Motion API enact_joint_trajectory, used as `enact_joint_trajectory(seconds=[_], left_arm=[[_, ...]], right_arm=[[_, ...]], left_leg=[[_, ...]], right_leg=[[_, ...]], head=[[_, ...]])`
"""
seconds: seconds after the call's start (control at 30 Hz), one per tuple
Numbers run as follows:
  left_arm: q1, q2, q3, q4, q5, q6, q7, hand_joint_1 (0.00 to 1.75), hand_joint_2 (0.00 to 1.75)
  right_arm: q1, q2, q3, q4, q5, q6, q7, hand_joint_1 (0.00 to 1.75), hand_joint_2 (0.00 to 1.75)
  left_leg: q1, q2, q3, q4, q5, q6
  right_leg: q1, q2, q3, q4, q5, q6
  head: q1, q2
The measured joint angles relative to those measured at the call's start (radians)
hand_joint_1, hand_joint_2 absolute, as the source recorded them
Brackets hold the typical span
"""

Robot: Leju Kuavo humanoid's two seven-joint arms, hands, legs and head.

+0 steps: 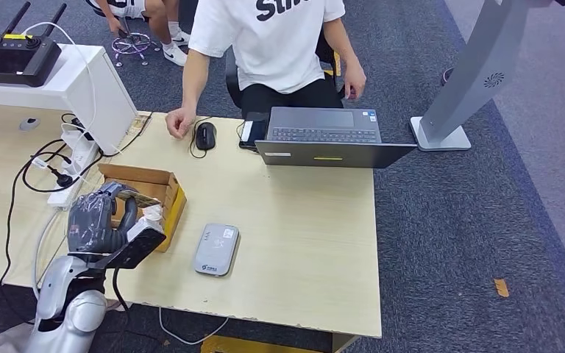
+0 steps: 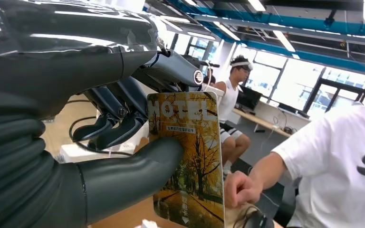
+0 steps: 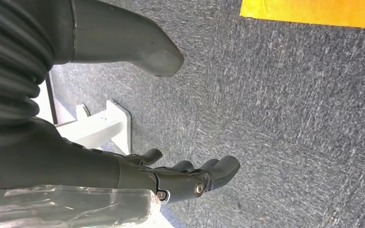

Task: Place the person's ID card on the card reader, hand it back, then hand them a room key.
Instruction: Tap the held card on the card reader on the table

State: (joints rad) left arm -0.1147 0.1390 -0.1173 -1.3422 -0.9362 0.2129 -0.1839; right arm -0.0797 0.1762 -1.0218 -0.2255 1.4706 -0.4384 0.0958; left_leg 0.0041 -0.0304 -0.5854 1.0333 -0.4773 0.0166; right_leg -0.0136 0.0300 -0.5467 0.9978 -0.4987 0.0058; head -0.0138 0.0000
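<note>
My left hand (image 1: pixel 97 215) hovers over the cardboard box (image 1: pixel 163 193) at the table's left and pinches a hotel room key card (image 2: pixel 187 156) between thumb and fingers; the card shows a yellow autumn picture. The card (image 1: pixel 142 198) peeks out at the hand's fingertips in the head view. The grey card reader (image 1: pixel 216 249) lies flat on the table right of the box, with nothing on it. A person in a white shirt (image 1: pixel 276 37) sits across the table, one hand (image 1: pixel 179 121) resting beside a mouse. My right hand (image 3: pixel 138 118) hangs over the carpet, fingers apart, holding nothing.
An open laptop (image 1: pixel 327 137) stands at the far edge, with a black mouse (image 1: pixel 205 135) and a phone (image 1: pixel 249 132) left of it. Power strips and cables (image 1: pixel 66 165) lie left of the box. A white box with a remote controller (image 1: pixel 15 57) sits far left.
</note>
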Motion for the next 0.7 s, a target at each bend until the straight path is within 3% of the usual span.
enact_joint_trajectory(seconds=[0.37,0.7], left_arm=[[0.030,-0.004,-0.055,0.009,-0.030,-0.043,0.080,1.75,1.75],[0.047,-0.010,-0.066,0.101,-0.053,-0.032,0.115,1.75,1.75]], right_arm=[[0.000,0.003,0.004,0.002,0.005,0.001,0.008,0.00,1.75],[0.000,0.003,0.008,0.005,0.015,0.006,0.016,0.00,1.75]], left_leg=[[0.000,0.000,0.000,0.000,0.000,0.000],[0.000,0.000,0.000,0.000,0.000,0.000]], right_leg=[[0.000,0.000,0.000,0.000,0.000,0.000],[0.000,0.000,0.000,0.000,0.000,0.000]], head=[[0.000,0.000],[0.000,0.000]])
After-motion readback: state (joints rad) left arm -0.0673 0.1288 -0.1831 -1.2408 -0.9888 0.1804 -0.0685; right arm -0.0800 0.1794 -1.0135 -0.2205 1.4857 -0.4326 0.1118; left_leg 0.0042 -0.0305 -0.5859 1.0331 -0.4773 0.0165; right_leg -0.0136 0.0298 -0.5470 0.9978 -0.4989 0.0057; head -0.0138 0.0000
